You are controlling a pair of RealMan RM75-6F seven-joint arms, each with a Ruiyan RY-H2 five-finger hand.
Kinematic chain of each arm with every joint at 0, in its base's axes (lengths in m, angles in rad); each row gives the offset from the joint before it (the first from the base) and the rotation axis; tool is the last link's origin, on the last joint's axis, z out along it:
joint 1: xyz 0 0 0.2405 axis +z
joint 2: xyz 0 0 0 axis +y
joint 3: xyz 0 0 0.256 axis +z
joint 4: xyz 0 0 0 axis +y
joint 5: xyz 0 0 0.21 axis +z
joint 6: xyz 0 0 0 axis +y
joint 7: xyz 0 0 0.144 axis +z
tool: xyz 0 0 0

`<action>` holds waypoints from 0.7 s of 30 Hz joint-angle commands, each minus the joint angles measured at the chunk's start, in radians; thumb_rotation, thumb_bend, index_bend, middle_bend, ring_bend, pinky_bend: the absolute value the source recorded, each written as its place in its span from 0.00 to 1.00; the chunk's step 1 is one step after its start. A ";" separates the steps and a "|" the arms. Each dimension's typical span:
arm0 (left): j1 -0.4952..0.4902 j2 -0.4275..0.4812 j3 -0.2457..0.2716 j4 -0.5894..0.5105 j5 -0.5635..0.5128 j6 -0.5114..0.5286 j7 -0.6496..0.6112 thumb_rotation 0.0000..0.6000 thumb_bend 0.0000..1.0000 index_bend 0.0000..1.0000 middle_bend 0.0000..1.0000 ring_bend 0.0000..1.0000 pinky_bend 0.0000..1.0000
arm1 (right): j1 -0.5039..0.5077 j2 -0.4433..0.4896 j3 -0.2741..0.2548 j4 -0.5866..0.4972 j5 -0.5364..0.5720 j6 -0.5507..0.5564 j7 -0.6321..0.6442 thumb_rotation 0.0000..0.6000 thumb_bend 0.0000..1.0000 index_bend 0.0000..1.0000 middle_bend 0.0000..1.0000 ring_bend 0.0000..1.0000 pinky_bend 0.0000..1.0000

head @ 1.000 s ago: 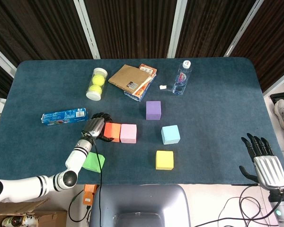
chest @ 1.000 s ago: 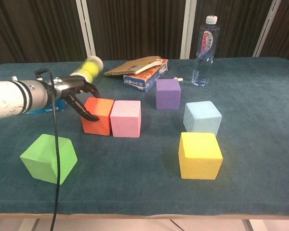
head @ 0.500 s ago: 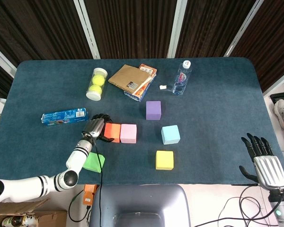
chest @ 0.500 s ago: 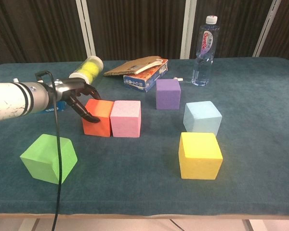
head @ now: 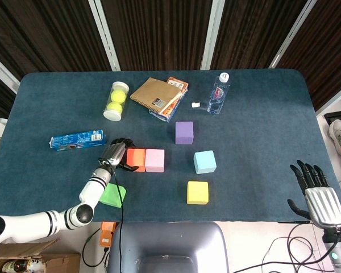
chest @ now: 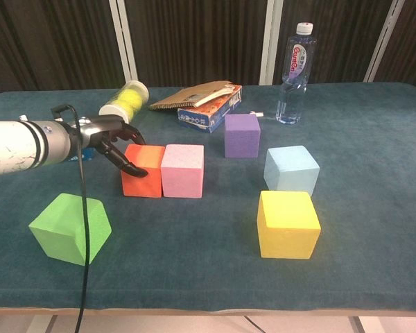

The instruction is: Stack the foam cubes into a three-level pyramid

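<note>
An orange cube and a pink cube stand side by side, touching. My left hand is at the orange cube's left face, with curved, spread fingertips touching it and holding nothing. A green cube lies near the front edge, under my left forearm in the head view. The purple cube, light blue cube and yellow cube stand apart to the right. My right hand hangs open beyond the table's front right corner.
At the back are a tube of tennis balls, a brown notebook on a box and a water bottle. A blue packet lies left of my left hand.
My left hand has nudged the orange and pink cubes a little to the right together. The right hand has not moved.
</note>
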 commanded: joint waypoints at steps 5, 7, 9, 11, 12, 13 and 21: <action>-0.002 0.003 0.009 0.002 0.003 -0.007 0.000 0.79 0.24 0.44 0.17 0.06 0.05 | -0.001 0.000 0.000 0.000 -0.001 0.003 0.001 1.00 0.21 0.00 0.00 0.00 0.00; -0.004 0.002 0.011 0.005 0.005 -0.009 0.001 0.79 0.23 0.42 0.17 0.06 0.05 | -0.002 0.000 0.000 0.000 -0.001 0.003 0.001 1.00 0.21 0.00 0.00 0.00 0.00; -0.005 0.002 0.014 0.006 0.006 -0.010 0.002 0.79 0.23 0.42 0.17 0.06 0.05 | -0.003 0.000 0.000 0.000 -0.001 0.004 0.001 1.00 0.21 0.00 0.00 0.00 0.00; -0.006 0.003 0.018 0.008 0.009 -0.010 0.005 0.79 0.23 0.42 0.17 0.06 0.05 | -0.003 0.000 0.000 -0.001 0.000 0.006 0.002 1.00 0.21 0.00 0.00 0.00 0.00; -0.006 0.003 0.019 0.008 0.010 -0.010 0.006 0.79 0.23 0.42 0.17 0.06 0.05 | -0.003 0.000 0.001 -0.001 0.000 0.006 0.002 1.00 0.21 0.00 0.00 0.00 0.00; -0.007 0.003 0.020 0.007 0.011 -0.009 0.006 0.79 0.23 0.42 0.17 0.06 0.05 | -0.004 0.000 0.001 0.000 0.000 0.006 0.002 1.00 0.21 0.00 0.00 0.00 0.00; -0.013 0.019 0.032 0.002 0.021 -0.048 0.003 0.85 0.23 0.38 0.17 0.06 0.05 | -0.003 0.000 0.001 0.000 0.002 0.005 0.000 1.00 0.21 0.00 0.00 0.00 0.00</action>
